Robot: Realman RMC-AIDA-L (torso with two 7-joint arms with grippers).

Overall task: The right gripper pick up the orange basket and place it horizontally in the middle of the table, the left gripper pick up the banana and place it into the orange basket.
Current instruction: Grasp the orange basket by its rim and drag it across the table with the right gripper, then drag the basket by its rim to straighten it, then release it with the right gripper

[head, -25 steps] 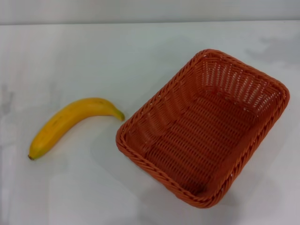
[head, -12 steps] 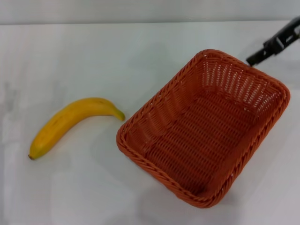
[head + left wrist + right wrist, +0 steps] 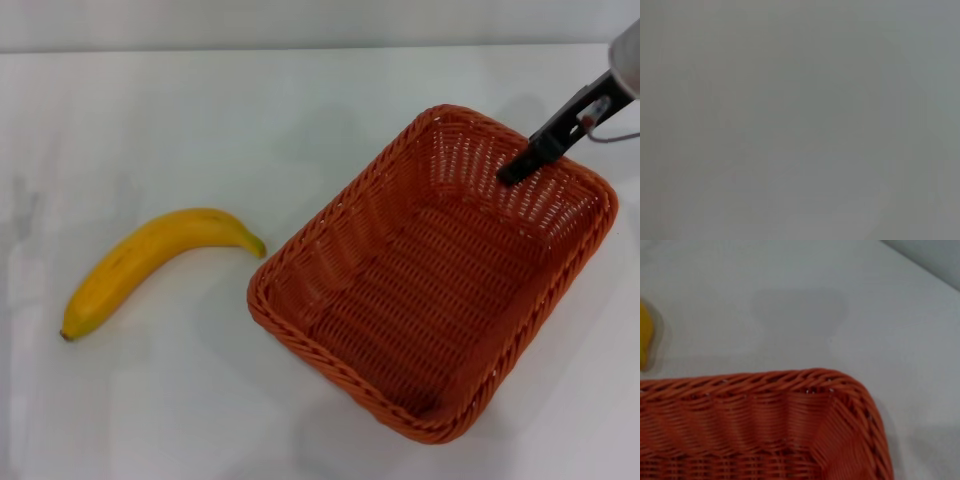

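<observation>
Orange basket point(image 3: 435, 275) sits skewed on the table point(image 3: 150, 130), right of centre; the banana point(image 3: 150, 265) lies just to its left. Right gripper point(image 3: 515, 170) has advanced from beyond the far rim to over it; finger state cannot be determined. Grasp not yet made.

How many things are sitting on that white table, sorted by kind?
Baskets: 1, the orange basket.
Fruit: 1, the banana.
Total: 2 things on the table.
</observation>
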